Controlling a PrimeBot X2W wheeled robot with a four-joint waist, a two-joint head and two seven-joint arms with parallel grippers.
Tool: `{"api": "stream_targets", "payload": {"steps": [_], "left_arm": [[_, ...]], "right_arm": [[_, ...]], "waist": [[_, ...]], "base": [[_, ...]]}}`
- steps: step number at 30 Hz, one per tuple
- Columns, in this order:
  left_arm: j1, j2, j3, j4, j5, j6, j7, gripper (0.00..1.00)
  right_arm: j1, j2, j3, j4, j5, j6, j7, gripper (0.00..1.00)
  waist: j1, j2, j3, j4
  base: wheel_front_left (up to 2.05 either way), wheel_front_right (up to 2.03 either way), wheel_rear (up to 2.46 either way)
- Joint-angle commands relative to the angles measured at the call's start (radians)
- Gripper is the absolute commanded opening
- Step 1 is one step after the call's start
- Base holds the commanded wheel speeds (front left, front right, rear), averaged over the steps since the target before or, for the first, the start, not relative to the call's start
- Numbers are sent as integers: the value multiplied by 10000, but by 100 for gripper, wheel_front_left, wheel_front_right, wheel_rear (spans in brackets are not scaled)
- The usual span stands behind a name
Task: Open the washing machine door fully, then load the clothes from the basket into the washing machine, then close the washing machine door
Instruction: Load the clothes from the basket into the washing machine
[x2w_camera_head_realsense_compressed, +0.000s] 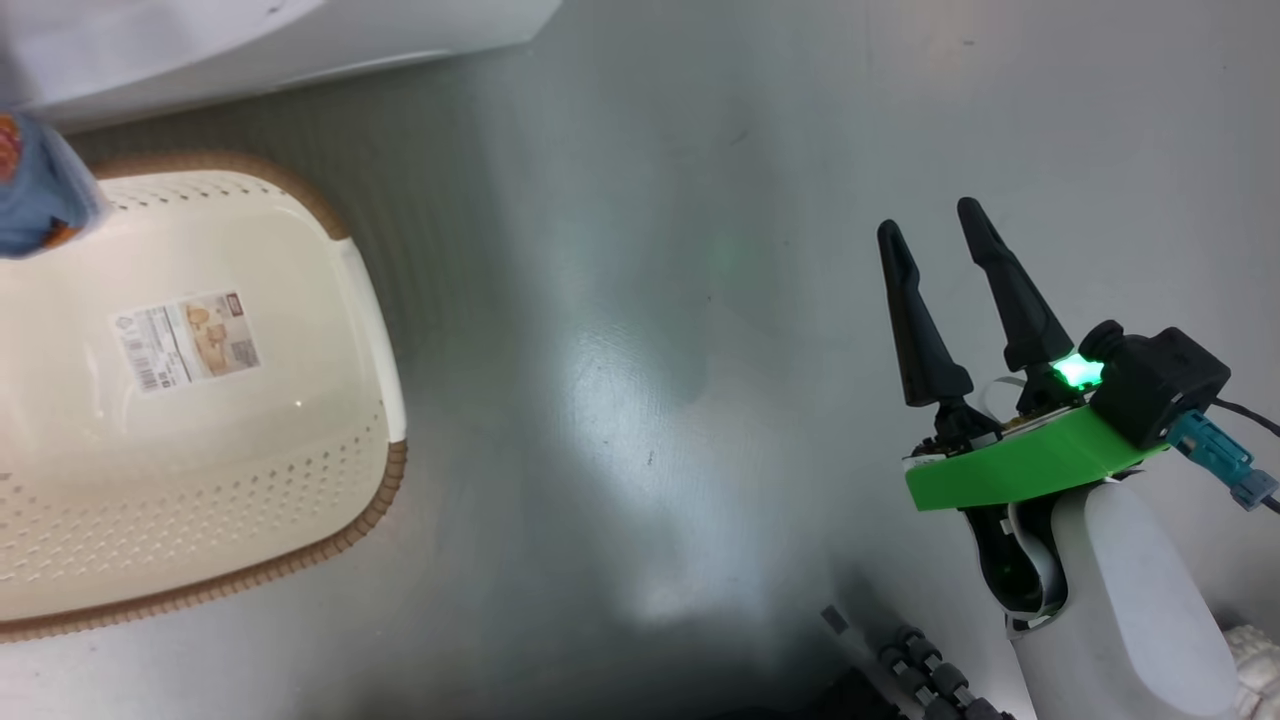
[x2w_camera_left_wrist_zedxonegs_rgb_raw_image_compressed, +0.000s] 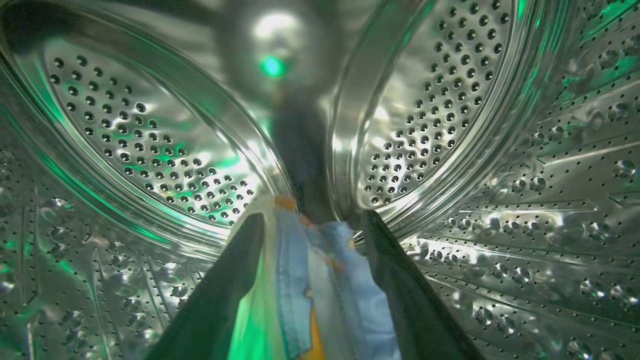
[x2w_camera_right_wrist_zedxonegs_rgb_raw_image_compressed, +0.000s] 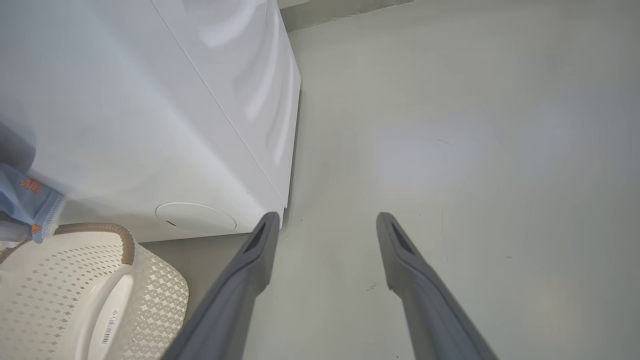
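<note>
Laundry area — washing machine (x2w_camera_right_wrist_zedxonegs_rgb_raw_image_compressed: 150, 100), basket (x2w_camera_head_realsense_compressed: 200, 520), grey floor (x2w_camera_head_realsense_compressed: 700, 300).

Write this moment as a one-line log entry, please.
step: loading | left gripper: in drum, clothes between its spread fingers | right gripper: open over floor | basket: visible bottom bare

Left gripper (x2w_camera_left_wrist_zedxonegs_rgb_raw_image_compressed: 312, 220) is inside the perforated steel drum (x2w_camera_left_wrist_zedxonegs_rgb_raw_image_compressed: 150, 140); light blue clothes (x2w_camera_left_wrist_zedxonegs_rgb_raw_image_compressed: 350, 290) lie between its spread fingers.

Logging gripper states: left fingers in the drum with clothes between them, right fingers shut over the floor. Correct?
Not quite: the right fingers are apart, with nothing between them, as the right wrist view shows. The rest stands: they are over the floor, and the left fingers are in the drum with clothes between them.
</note>
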Motion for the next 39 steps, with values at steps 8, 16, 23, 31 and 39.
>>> {"api": "stream_targets", "payload": {"steps": [8,16,23,31,39], "left_arm": [[783,-66,5,-144,-230,383,-485,100],[1772,-421,-142,-434,-199,656,-929,100],[2530,-656,-179,-927,-220,891,-1084,100],[3541,-828,-163,-1745,-262,1185,-1169,100],[4645,-996,-164,-2949,-264,1577,-1198,100]], "right_arm": [[358,-22,54,-154,99,16,-47,100],[528,-110,-44,-101,22,16,-47,100],[631,-138,-134,-104,-32,16,-47,100],[747,-151,-192,-96,-63,16,-47,100],[856,-151,-236,-80,-76,16,-47,100]], "waist": [[0,-1,-530,364],[0,-1,-975,566],[0,-1,-1193,692],[0,-1,-1421,772],[0,-1,-1659,824]], "base": [[0,0,0],[0,0,0],[0,0,0],[0,0,0],[0,0,0]]}}
